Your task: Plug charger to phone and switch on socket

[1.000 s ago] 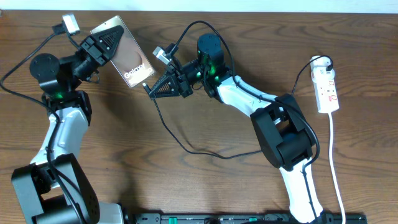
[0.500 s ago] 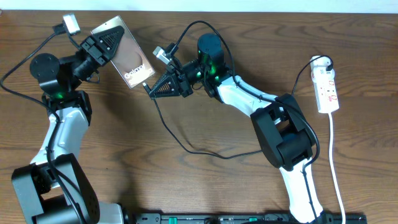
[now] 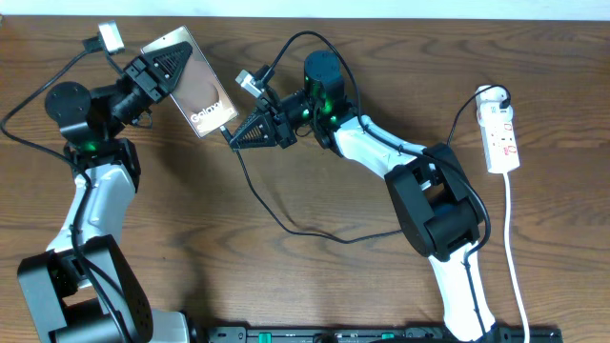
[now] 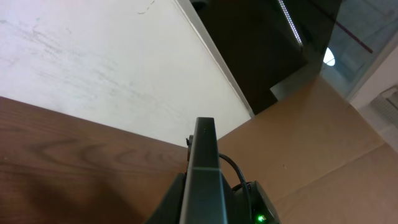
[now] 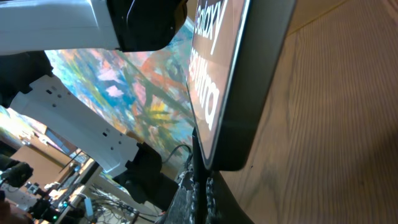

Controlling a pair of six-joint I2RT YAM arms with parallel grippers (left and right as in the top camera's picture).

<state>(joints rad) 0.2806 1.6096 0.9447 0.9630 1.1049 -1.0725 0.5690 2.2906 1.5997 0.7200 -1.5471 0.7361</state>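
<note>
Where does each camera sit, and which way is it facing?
Overhead: above the table, looking down; left gripper clamping the phone, right gripper holding the charger at its end.
Left wrist: behind the left gripper, sighting along the phone's edge toward the wall.
Right wrist: behind the right gripper, looking up the phone's face; the left gripper shows above.
Shared: the phone, in all three.

Phone (image 3: 202,90) in left gripper (image 3: 170,65), charger (image 3: 286,229) in right gripper (image 3: 232,138) just beside phone's lower corner.

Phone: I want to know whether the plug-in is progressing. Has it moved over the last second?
Yes, barely. Judged against the far table edge, the lettered end of the phone has dipped slightly toward the right gripper, which holds the charger.
</note>
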